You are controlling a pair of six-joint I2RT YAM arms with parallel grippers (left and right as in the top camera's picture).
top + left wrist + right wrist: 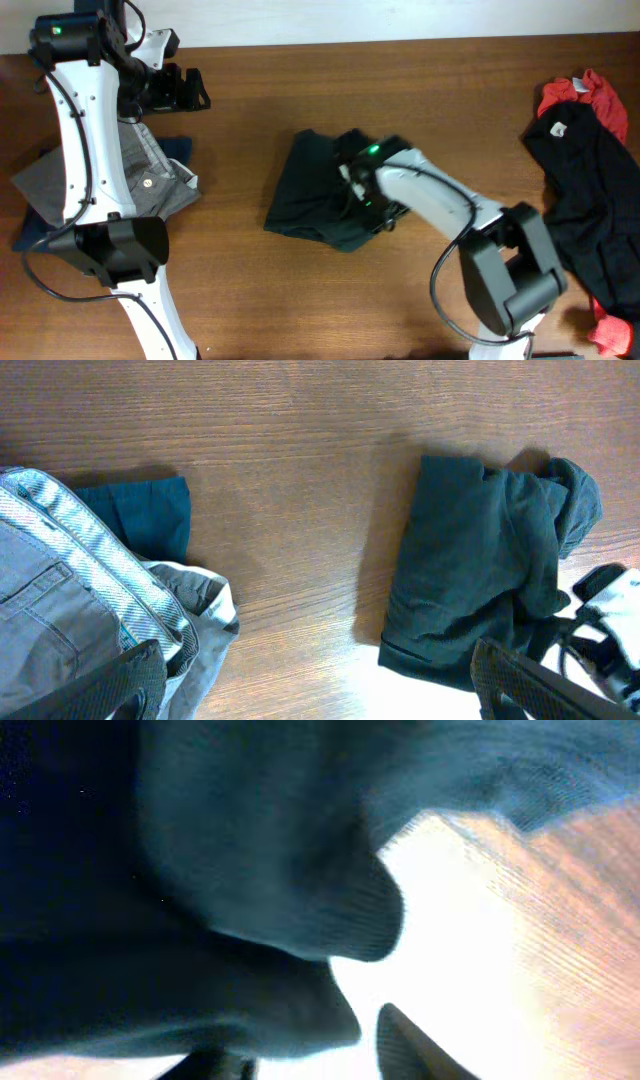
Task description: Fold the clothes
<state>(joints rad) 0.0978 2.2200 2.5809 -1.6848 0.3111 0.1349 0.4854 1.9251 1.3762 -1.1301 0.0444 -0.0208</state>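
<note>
Handling: soft, limp; pinch your green garment [305, 195] at its bunched edge. Right gripper [358, 192] there, hold unclear; left gripper [322, 690] spread, empty.

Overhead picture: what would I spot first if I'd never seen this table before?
Probably the dark green garment, partly folded in the middle of the wooden table, with the right gripper down on its bunched-up right side. Next come the bright red and black clothes heaped at the right edge. On the left, the grey trousers lie beneath the white left arm.
</note>
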